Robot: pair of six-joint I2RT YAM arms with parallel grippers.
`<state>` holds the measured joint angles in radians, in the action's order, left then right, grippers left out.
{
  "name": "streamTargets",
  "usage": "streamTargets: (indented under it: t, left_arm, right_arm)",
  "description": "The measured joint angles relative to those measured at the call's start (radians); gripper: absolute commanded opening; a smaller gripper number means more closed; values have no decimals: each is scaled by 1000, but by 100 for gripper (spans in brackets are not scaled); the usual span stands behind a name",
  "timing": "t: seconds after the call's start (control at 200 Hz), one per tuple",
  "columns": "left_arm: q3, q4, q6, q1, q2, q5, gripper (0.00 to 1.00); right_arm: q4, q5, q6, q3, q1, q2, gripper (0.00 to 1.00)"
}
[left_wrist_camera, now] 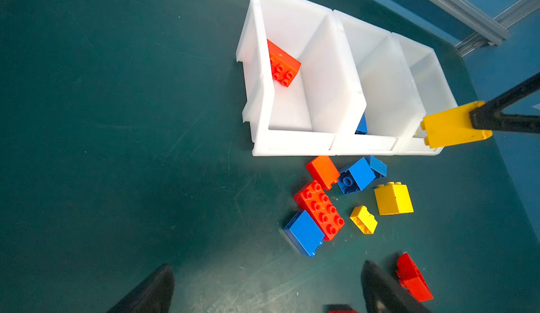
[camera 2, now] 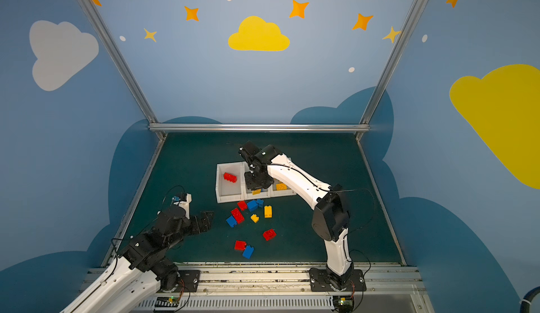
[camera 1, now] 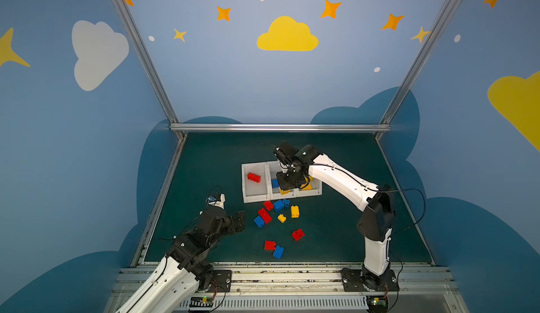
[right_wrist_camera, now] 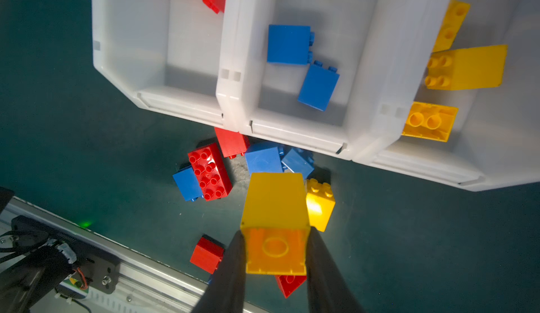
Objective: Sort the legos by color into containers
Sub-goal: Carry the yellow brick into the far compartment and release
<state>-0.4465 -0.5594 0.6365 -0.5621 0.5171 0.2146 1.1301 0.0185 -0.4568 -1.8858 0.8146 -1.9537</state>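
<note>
Covering the cell floor, the dark green mat (camera 1: 204, 174) bears a row of three white bins (camera 1: 255, 200) set side by side near its middle. The right gripper (right_wrist_camera: 276, 253) hangs by the bins' front edge, its jaws clamped on a yellow brick (right_wrist_camera: 274, 200) raised clear of the mat; which bin it is nearest I cannot tell. The left gripper (left_wrist_camera: 267, 267) hovers at the mat's left side, jaws spread wide, well apart from the bins. The left bin (right_wrist_camera: 128, 48) holds one red brick (camera 1: 253, 177), the middle bin (right_wrist_camera: 292, 133) two blue bricks (right_wrist_camera: 289, 44), and the right bin (right_wrist_camera: 423, 167) three yellow bricks (right_wrist_camera: 467, 67). Loose bricks (camera 1: 264, 215) in red, blue and yellow lie clustered just before the bins, with three more (camera 1: 298, 234) scattered nearer the arms' bases.
</note>
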Motion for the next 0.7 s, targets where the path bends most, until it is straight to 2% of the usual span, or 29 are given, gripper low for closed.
streamTargets:
  t: [0.416, 0.471, 0.601, 0.696]
  left_arm:
    - [0, 3, 0, 0, 15, -12, 99]
    - [0, 7, 0, 0, 20, -13, 99]
    - [0, 15, 0, 0, 35, -18, 99]
    - [0, 22, 0, 0, 50, -24, 99]
  right_arm:
    - [8, 30, 85, -46, -279, -19, 28]
    - [8, 30, 93, -46, -296, -33, 32]
    - [3, 20, 101, -46, -312, -74, 48]
    - [-1, 9, 102, -46, -316, -89, 53]
